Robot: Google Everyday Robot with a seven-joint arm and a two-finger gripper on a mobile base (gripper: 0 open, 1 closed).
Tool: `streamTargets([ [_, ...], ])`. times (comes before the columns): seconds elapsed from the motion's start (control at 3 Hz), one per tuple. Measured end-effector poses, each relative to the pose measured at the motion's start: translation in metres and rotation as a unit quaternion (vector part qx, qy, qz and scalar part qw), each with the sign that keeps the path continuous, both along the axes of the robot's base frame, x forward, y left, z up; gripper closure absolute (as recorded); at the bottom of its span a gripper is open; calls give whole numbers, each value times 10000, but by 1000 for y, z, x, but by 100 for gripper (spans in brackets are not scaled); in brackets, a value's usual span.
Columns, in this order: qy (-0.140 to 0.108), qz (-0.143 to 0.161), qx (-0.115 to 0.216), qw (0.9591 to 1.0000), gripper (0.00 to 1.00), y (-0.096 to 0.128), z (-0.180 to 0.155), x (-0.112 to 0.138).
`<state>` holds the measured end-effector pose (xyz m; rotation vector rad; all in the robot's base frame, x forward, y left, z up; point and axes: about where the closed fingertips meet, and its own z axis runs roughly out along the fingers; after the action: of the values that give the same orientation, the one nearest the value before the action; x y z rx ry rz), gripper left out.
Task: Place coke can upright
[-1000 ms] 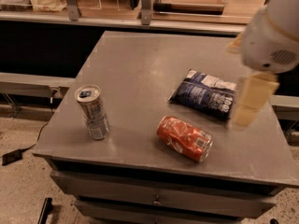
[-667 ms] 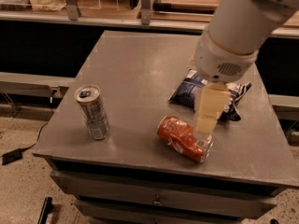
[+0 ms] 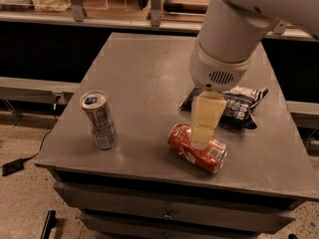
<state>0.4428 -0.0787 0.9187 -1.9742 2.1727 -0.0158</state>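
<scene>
The coke can (image 3: 185, 147), red-orange with white script, lies on its side near the front of the grey table (image 3: 139, 78), its silver top pointing right. My gripper (image 3: 203, 132), with pale yellow fingers, hangs from the big white arm straight above the can's middle. Whether it touches the can I cannot tell.
A slim silver-grey can (image 3: 99, 119) with a blue-tabbed top stands upright at the front left. A dark blue chip bag (image 3: 238, 106) lies behind the coke can, partly hidden by the arm. The table's front edge is close to the coke can.
The arm has swung in from the right edge of the table to the left and down, ending over the coke can. The cans and the bag have not moved.
</scene>
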Motion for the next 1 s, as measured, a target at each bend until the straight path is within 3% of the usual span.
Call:
streamTargets([
  [0.33,-1,-20,7,10000,0,0,0,0],
  [0.67,59,-780,24,9969,0,8,-7,4],
  [1.0,73,-994,73,9950,0,8,-6,4],
])
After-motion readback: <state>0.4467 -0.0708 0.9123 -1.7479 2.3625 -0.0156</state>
